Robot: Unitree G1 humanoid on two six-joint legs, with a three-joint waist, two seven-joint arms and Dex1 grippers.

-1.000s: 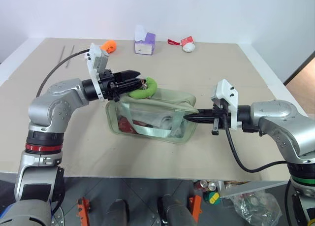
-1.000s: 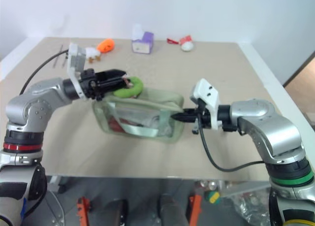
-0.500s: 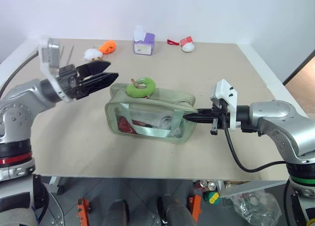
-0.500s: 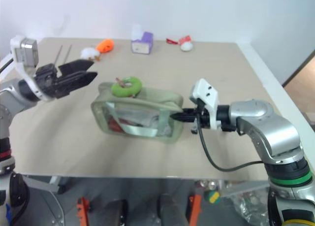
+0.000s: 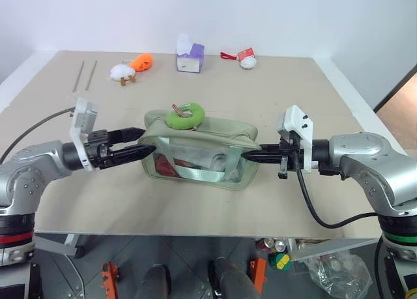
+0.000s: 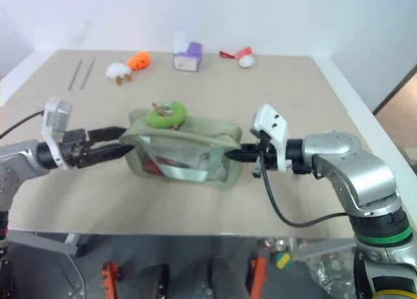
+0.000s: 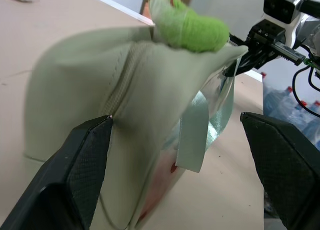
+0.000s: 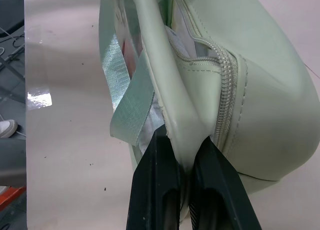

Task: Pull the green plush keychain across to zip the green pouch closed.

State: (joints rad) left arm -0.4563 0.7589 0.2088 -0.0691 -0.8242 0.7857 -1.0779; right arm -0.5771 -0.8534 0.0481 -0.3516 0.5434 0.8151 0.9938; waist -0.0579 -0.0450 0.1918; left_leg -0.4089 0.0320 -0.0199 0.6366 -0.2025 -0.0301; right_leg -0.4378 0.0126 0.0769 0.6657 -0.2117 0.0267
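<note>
while the green pouch [image 5: 199,152] lies mid-table [image 5: 273,84] with its clear panel facing the robot, the green plush keychain [image 5: 186,114] rests on its top, toward the left end. right gripper [image 5: 249,156]: fingers pinched shut on the pouch's right end by the zip. left gripper [image 5: 139,142]: jaws parted, level, fingertips at the pouch's left end, holding nothing. far edge: orange plush toy [image 5: 143,62], purple box [image 5: 191,56].
</note>
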